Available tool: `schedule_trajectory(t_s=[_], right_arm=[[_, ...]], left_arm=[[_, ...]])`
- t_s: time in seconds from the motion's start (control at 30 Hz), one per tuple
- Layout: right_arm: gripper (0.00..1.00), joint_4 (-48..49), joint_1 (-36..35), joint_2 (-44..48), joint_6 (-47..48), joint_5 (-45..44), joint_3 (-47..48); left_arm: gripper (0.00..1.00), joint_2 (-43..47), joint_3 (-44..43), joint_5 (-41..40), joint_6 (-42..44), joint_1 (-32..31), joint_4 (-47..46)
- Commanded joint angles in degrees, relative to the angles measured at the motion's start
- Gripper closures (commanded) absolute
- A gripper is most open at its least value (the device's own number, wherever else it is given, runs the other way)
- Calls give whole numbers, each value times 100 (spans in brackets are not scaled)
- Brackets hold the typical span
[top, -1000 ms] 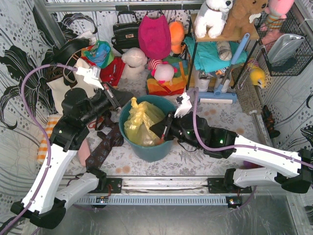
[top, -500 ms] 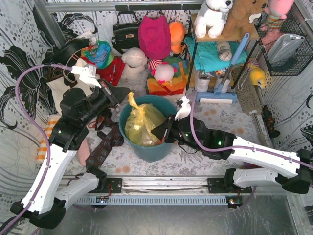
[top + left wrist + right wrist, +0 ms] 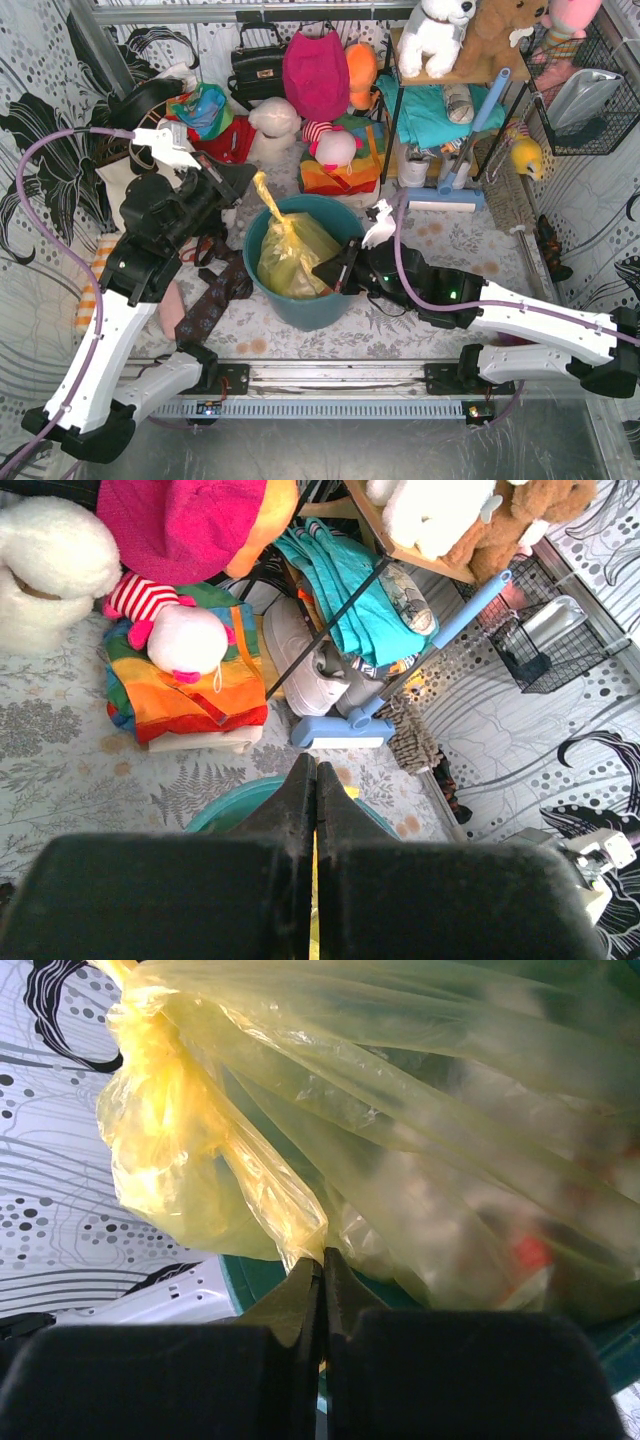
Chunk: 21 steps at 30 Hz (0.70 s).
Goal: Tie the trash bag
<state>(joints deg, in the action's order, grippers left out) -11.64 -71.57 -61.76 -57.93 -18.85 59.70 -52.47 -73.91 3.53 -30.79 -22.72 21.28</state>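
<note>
I find the trash bag [image 3: 292, 252] seated inside the teal bin [image 3: 300, 308], which stands on the table [image 3: 450, 240]. The bag is thin, translucent yellow-green plastic, heavily crinkled, and it fills most of the bin's mouth. Its body bulges above the rim. In the right wrist view the film is clear enough to show dim shapes inside, among them a blurred red patch.

Two gathered tails are drawn out of the bag. One rises as a narrow twisted strip above the far-left part of the bin's rim and ends at the left claw [image 3: 250, 180]. That claw is clenched, and the left wrist view shows a thin yellow line of film caught between its pressed fingers [image 3: 300, 800]. The other tail runs toward the near-right part of the rim, where the right claw [image 3: 322, 1260] is clenched on its twisted end. This tail is taut and rope-like where it meets the fingers.
</note>
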Motion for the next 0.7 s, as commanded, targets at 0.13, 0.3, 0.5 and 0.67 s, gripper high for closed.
schedule_trajectory(t_s=[0.13,0.3,0.5,0.67], right_arm=[[100,-220,-60,152,-151,48,-70],[100,-386,-98,251,-154,72,-80],[100,-740,-127,406,-218,56,-63],[100,-1125,-147,487,-192,-8,53]], left_arm=[[100,-34,38,-622,193,25,-771],[100,-71,297,-854,261,32,-946],[100,-99,567,-1035,295,31,-1059],[100,-138,771,-1326,433,31,-1079]])
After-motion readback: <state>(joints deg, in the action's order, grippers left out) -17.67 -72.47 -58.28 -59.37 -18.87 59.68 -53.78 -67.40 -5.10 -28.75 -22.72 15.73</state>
